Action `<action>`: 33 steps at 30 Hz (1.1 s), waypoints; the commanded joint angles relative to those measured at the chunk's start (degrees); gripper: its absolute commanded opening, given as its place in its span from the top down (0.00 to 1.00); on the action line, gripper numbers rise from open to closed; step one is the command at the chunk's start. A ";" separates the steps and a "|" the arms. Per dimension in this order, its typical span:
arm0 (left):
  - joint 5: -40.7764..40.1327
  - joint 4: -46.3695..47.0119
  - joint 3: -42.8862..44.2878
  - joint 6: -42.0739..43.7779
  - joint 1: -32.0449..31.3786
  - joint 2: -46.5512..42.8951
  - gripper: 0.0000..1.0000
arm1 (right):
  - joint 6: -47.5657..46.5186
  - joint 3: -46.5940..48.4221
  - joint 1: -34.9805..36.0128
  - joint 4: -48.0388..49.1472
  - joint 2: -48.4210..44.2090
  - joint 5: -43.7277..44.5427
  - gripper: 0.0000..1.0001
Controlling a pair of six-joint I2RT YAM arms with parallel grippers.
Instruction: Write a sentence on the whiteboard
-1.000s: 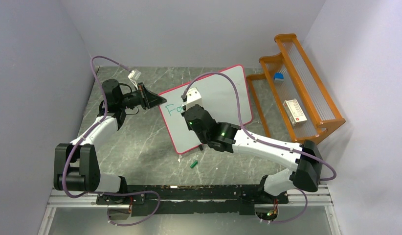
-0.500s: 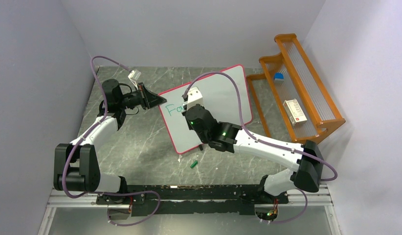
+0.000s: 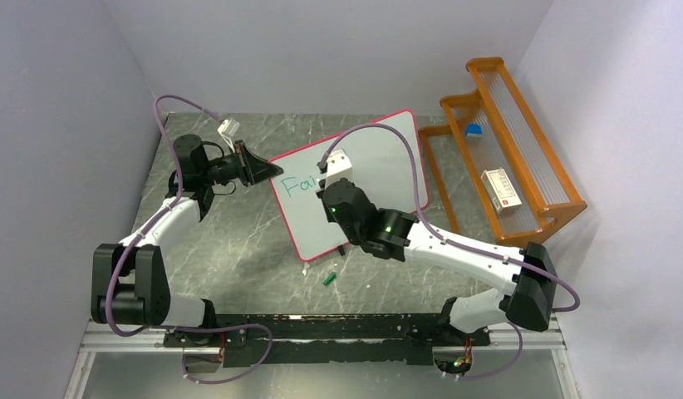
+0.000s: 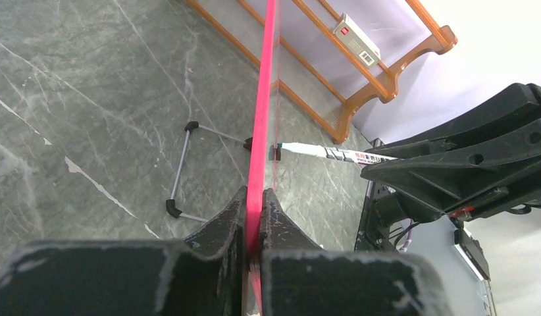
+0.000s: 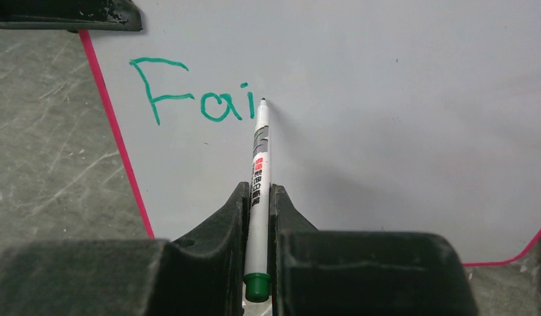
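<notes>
The left gripper (image 4: 253, 204) is clamping the whiteboard (image 5: 386, 99) edge. The right gripper (image 5: 258, 194) is gripping the marker (image 5: 260, 148), and it is needing light, steady pressure to extend the sentence (image 5: 189, 97).

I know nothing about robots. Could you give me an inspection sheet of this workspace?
Surface: grey marbled table.
Job's things: whiteboard propped on a wire stand; green writing reads "Fai"; marker tip at the board after the "i".
Clutter: green cap lying on the table by the board.
Grippers: left gripper shut on the board's red edge; right gripper shut on the marker.
Cables: purple cables looping along both arms.
Surroundings: plain walls; orange rack at right holding a white box and a blue item.
</notes>
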 commanded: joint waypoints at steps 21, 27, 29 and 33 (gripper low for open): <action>0.52 -4.42 -0.23 2.47 -1.55 1.11 0.95 | 0.46 0.10 -1.65 1.26 1.32 -1.73 1.00; 0.66 -4.25 -0.24 2.38 -1.55 1.18 0.95 | 0.25 0.12 -2.06 1.26 1.69 -1.77 1.00; 0.66 -4.25 -0.23 2.38 -1.55 1.24 0.95 | 0.34 0.02 -2.31 1.14 1.70 -1.71 1.00; 0.66 -4.43 -0.23 2.53 -1.55 1.17 0.95 | 0.40 -0.29 -2.71 0.92 1.52 -1.39 1.00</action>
